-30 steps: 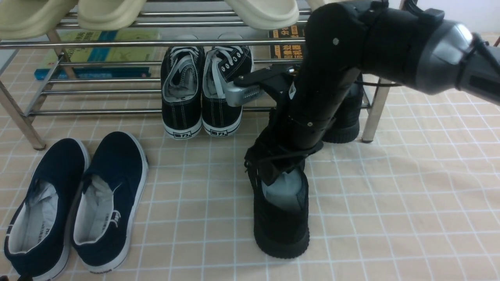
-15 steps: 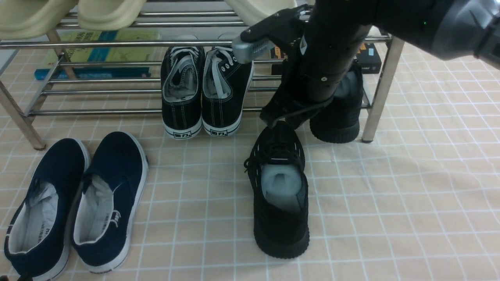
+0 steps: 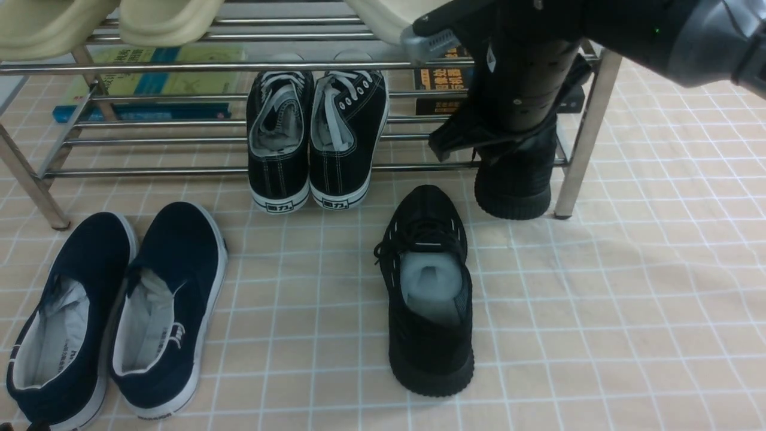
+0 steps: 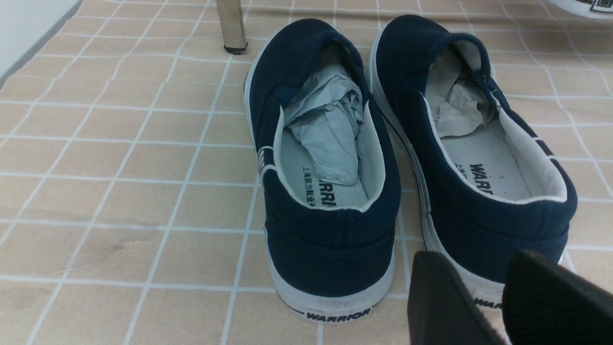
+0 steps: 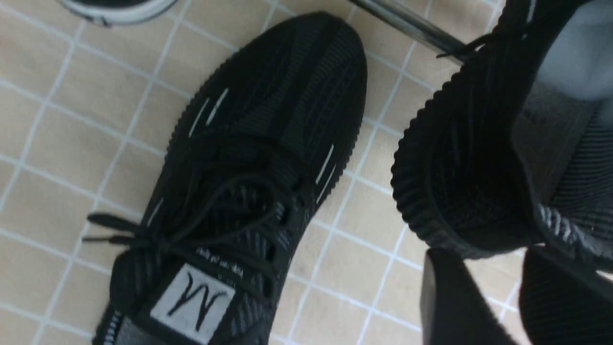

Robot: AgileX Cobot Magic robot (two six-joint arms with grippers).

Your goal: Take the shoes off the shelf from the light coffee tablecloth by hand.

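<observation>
Front view: one all-black knit lace-up sneaker (image 3: 428, 311) with a light grey padded inside lies on the light beige-tan tablecloth (image 3: 628, 299) printed with thin white grid lines, its toe toward the two-tier chrome tube shelf (image 3: 179, 67) and apart from it. The matching second black sneaker (image 3: 514, 188) sits at the right end of the shelf's lower tier, beside the right upright leg, with its heel jutting forward past the front bar. The right gripper (image 5: 519, 306) hangs close beside that heel. In the right wrist view its jaws stand apart with cloth showing between them, holding nothing. The left gripper (image 4: 503, 306) hovers behind the heels of the navy slip-ons (image 4: 330, 249) with white soles, jaws spread and empty. A pair of black canvas sneakers (image 3: 314, 149) with white laces stands mid-shelf, and cream slippers (image 3: 161, 18) rest on the upper tier.
</observation>
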